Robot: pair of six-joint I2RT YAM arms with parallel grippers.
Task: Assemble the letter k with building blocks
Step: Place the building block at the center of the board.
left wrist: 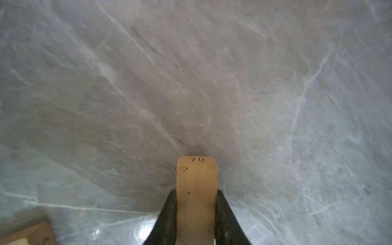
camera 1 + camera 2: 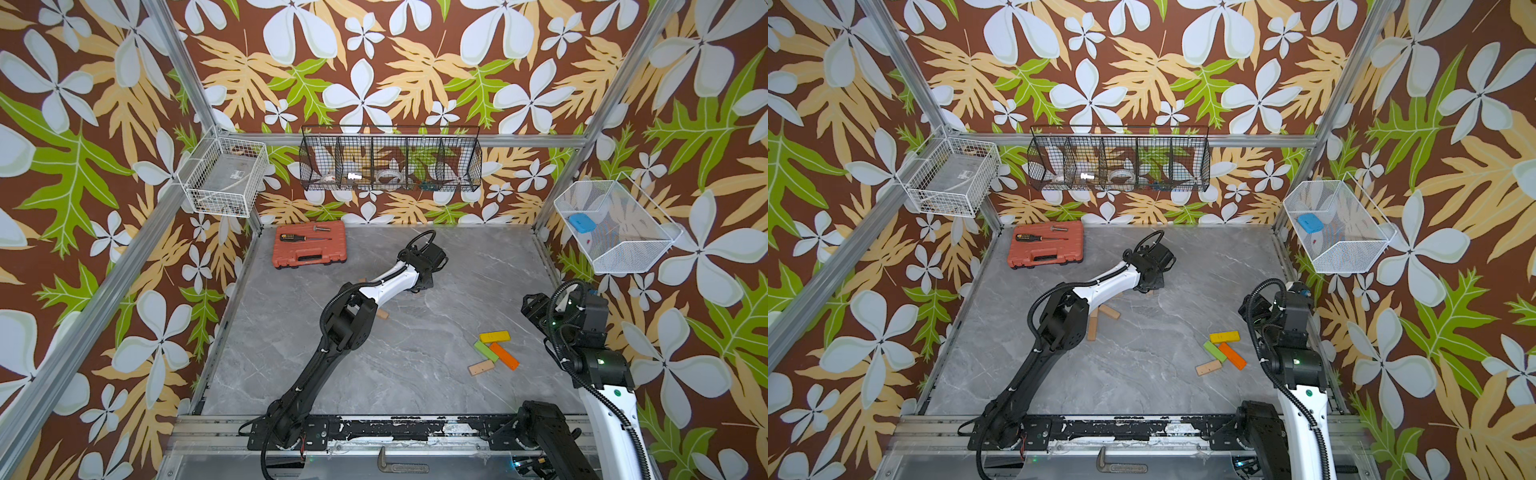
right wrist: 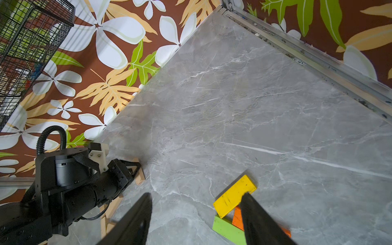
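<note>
Black left fingers (image 1: pixel 168 214) fill the near edge of the left wrist view. They are clamped on the two narrow side faces of a plain light wood plank (image 1: pixel 196 176) stamped "70". You cannot tell whether its far end touches the grey marble table (image 1: pixel 212 74). The corner of a second plain wood plank (image 1: pixel 27 233) shows at the frame edge.

Right wrist view: your right fingers (image 3: pixel 135 218) stand spread with nothing between them. One of them overlaps a yellow rectangular plank (image 3: pixel 231 197). A green plank (image 3: pixel 224 230) and an orange plank (image 3: pixel 237 221) lie against the yellow one.

Both top views: the three coloured planks sit clustered on the table's right side, with a short bare wood plank (image 2: pixel 481 368) just beside the green one. Mid-table, a pair of plain planks (image 2: pixel 1092 330) lies by your left arm's elbow, one slanting off the other. A red-orange plastic tool case (image 2: pixel 309 244) lies at the back left, well apart from both groups.
</note>
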